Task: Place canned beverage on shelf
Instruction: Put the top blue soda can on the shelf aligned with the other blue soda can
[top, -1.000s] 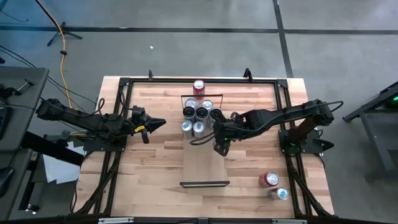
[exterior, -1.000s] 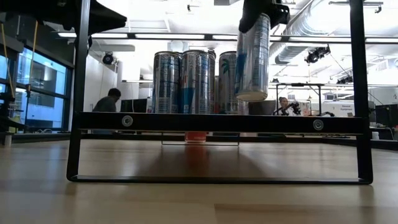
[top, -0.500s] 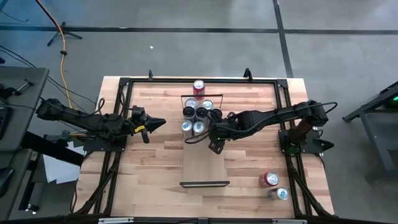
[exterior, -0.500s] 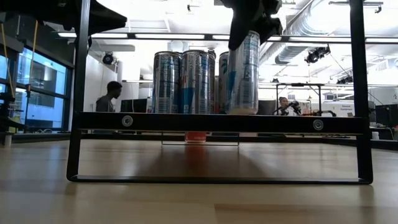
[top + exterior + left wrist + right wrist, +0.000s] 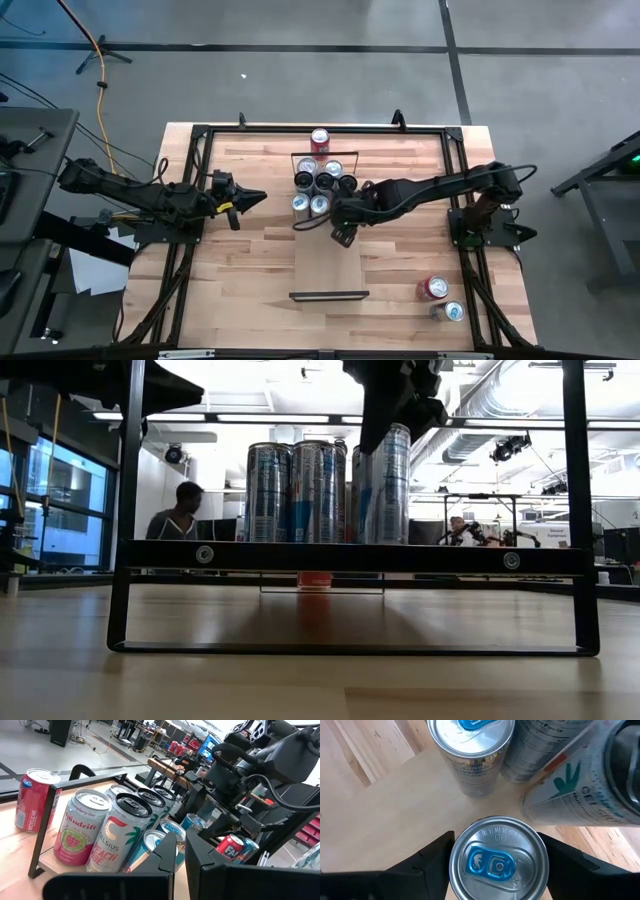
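Item: can (image 5: 497,862), slim aluminium, silver with a blue pull tab, standing upright on the shelf (image 5: 385,815) directly beneath the right tool (image 5: 342,226). In the low view it (image 5: 388,485) is sitting at shelf level against the cluster of cans (image 5: 300,492) already standing there.

Right tool: the dark fingers (image 5: 427,857) are flanking the can's top rim, one each side, spread about as wide as the can. Whether they are gripping it or letting go cannot be told from these views.

Left tool (image 5: 255,198): closed and empty, waiting well off to the side, pointing toward the cluster.

Handling, as a judgement: the can is looking full and unopened, so moderately heavy for its width. The wall is thin and stiff only while sealed; a hard squeeze would be denting it. The metal is smooth and probably slippery. Tall and narrow, it is tipping easily if nudged high up.

Where to hold: across the round body just below the top rim, fingers on opposite sides, as now. The tool should be lifting straight up on withdrawal, since neighbouring cans are standing just beside it.

Other stock: one red can (image 5: 320,139) beyond the shelf's far rail; two more cans (image 5: 441,299) on the worktop (image 5: 240,260), well apart from the right tool.
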`<state>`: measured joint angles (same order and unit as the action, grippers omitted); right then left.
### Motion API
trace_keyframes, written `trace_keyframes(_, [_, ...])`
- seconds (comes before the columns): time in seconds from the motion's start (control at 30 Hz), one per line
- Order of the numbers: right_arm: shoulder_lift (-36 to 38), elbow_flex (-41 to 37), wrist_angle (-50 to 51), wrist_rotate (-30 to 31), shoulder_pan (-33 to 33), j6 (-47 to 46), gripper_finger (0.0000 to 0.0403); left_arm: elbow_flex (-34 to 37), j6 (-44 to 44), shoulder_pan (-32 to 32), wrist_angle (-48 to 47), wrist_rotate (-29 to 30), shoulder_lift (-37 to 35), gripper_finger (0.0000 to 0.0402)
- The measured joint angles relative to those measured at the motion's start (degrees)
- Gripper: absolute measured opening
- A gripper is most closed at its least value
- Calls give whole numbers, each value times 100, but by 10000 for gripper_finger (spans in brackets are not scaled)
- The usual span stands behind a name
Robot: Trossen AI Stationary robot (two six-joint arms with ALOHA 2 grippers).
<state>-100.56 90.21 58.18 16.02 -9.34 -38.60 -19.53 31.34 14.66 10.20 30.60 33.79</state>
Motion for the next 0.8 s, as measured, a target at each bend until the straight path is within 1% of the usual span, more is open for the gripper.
trace_keyframes(0.5, [-74, 0, -112, 6, 0, -93, 248, 0, 11, 0, -4, 1, 1, 0])
trace_keyframes(0.7, [-74, 0, -132, 10, 0, 409, 248, 0, 12, 0, -5, 1, 1, 0])
trace_keyframes(0.8, [-74, 0, -152, 4, 0, 239, 248, 0, 80, 0, -7, 1, 1, 0])
